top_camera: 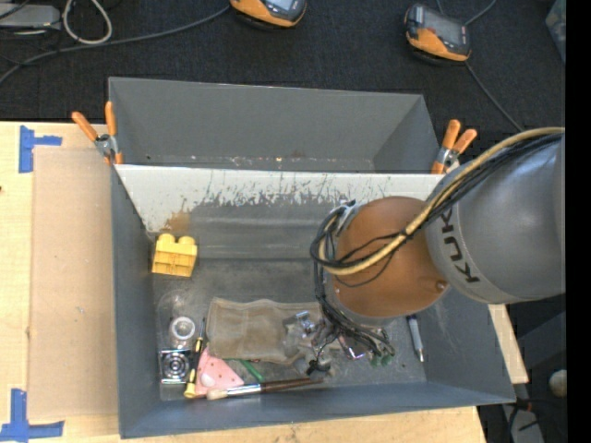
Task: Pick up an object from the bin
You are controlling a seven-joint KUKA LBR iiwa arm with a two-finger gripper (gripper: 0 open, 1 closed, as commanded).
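My gripper point(310, 332) sits low in the bin's front middle, below the arm's orange dome. It is at the right end of a flat grey-brown cloth pouch point(245, 330). A dark-handled stick or brush point(277, 387) lies along the front wall just below the gripper. Small green and dark bits point(380, 354) lie to its right, and a thin grey pen point(416, 340) lies further right. Whether anything is held cannot be seen.
A yellow toy brick point(174, 255) lies at the left. In the front left corner are a clear round cap point(183, 328), a small square metal part point(173, 365) and a pink wedge point(220, 372). The arm's dome covers the bin's right middle.
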